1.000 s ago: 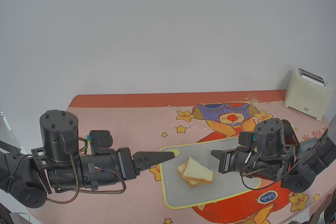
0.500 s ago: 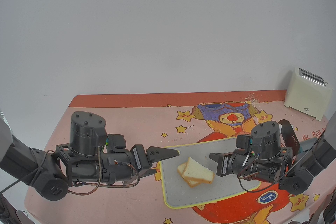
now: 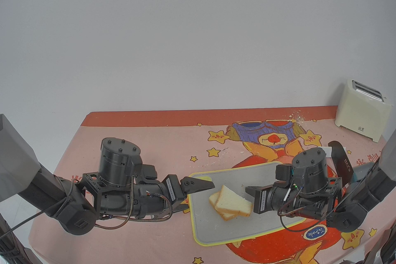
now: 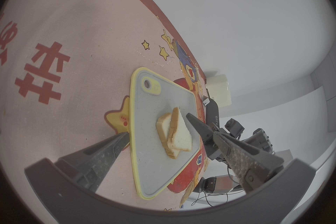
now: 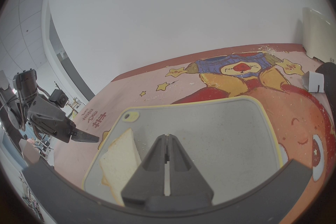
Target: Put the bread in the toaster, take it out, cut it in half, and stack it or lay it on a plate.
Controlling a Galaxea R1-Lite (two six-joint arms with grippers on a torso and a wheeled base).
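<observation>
Bread (image 3: 231, 203) — two pale pieces, one lying partly over the other — on the grey cutting board (image 3: 268, 178), near the middle of the printed table (image 3: 144, 141). The left gripper (image 3: 201, 194) stands at the board's left edge with its jaws spread wide, the stack in line between them but untouched. The right gripper (image 3: 249, 189) hovers just beside the bread on the opposite side, jaws pressed together and holding nothing. The toaster (image 3: 363, 110) sits well apart at the table's far right corner, and a dark knife (image 3: 341, 159) lies behind the right arm.

Handling, as judged: the pieces look light, soft and crumbly, with a firmer crust rim. A hard pinch would likely dent or tear the crumb, and the upper piece may slide off the lower. The safest hold appears to be across the crust edges — a shallow, gentle closure, taken low enough to catch both pieces or high enough for the top one alone.
</observation>
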